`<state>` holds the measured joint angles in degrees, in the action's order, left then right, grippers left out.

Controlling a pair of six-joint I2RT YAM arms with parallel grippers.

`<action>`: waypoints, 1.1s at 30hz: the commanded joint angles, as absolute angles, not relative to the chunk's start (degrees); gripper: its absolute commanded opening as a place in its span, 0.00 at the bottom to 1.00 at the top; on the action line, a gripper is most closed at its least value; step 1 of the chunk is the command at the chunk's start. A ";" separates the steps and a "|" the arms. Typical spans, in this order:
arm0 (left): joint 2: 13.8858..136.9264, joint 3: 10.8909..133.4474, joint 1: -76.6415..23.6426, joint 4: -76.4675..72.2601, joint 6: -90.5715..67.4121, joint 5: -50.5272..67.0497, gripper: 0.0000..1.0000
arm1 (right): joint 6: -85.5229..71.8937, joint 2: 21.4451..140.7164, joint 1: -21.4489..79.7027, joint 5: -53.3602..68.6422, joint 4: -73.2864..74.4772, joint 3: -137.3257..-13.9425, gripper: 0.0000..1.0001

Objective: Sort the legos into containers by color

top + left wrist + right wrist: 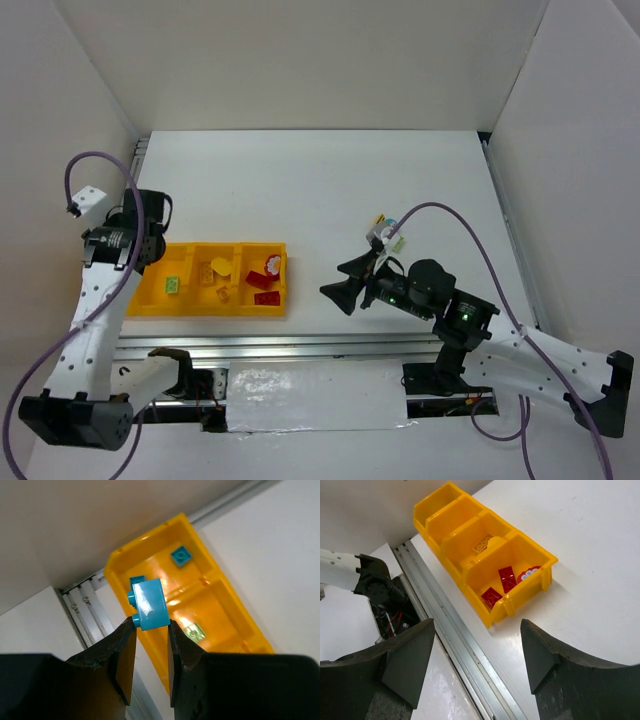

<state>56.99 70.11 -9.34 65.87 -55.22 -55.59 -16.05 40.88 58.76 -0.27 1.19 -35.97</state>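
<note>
Black left jaws clamped on glossy teal studded brick (150, 605) above smooth yellow tray (227, 612); right jaws apart, empty.

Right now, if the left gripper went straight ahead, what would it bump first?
Likely the long yellow plastic tray, at its end compartment, where a flat teal-blue brick lies. Depth is unclear.

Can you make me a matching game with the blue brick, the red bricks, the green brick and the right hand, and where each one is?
Things:
1 blue brick
2 red bricks
3 green brick
4 right hand

States:
A open and empty
B in the tray compartment nearest the right arm
C pinched in the left hand
D in the compartment beside the blue pieces

Pairs: 1-C, 2-B, 3-D, 4-A
</note>
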 commanded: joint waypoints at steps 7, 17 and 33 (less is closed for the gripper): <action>60.11 63.20 15.63 53.01 -44.56 -42.64 0.00 | -16.00 35.33 59.24 -2.46 4.74 -34.01 0.80; 64.77 60.65 24.96 46.68 -41.58 -33.67 0.14 | -16.00 36.03 59.24 -1.14 4.57 -33.84 0.80; 66.01 60.03 28.39 45.44 -40.96 -28.57 0.99 | -17.75 36.65 59.24 -1.23 5.27 -34.45 0.81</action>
<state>67.83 60.60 28.08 47.29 -42.00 -29.82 -16.97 38.00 58.76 -0.69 5.48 -34.13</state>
